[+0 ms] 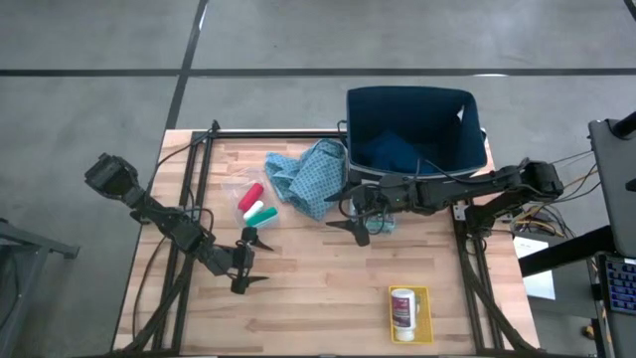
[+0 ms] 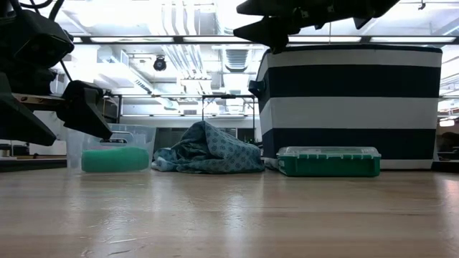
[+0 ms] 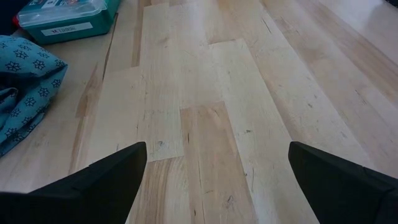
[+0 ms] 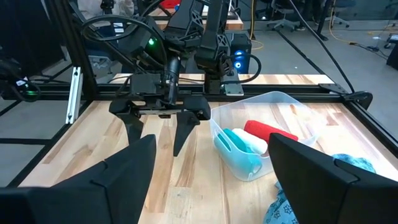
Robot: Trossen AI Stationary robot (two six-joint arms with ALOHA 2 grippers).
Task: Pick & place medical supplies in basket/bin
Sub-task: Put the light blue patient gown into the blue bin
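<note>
**Claws apart, both empty; supplies on bench and in bin**

Right claw (image 1: 360,226) hangs above the bench just in front of the bin, fingers spread, nothing between them. Left claw (image 1: 245,261) sits low over the bench toward its left front, fingers spread wide, nothing held; the left wrist view shows only bare boards between its fingertips (image 3: 118,171).

Light-blue patterned cloth (image 1: 311,177): crumpled in a heap on the bench near the rear edge, touching or just beside the bin's left wall.

Finger-sized red cylinder (image 1: 250,195), white cylinder (image 1: 255,207) and green cylinder (image 1: 263,215): lying side by side in a small clear plastic tub (image 4: 278,127), left of the cloth, near the middle of the bench's rear half. The tub lies just behind the left claw.

Dark teal folded cloth (image 1: 396,149): inside the bin, on its floor.

White pill bottle (image 1: 403,308): lying on its side in a yellow tray near the front edge, right of centre, well apart from both claws.

Navy-and-white striped fabric bin (image 1: 467,124): upright at the rear right corner of the light wooden bench (image 1: 318,298).
</note>
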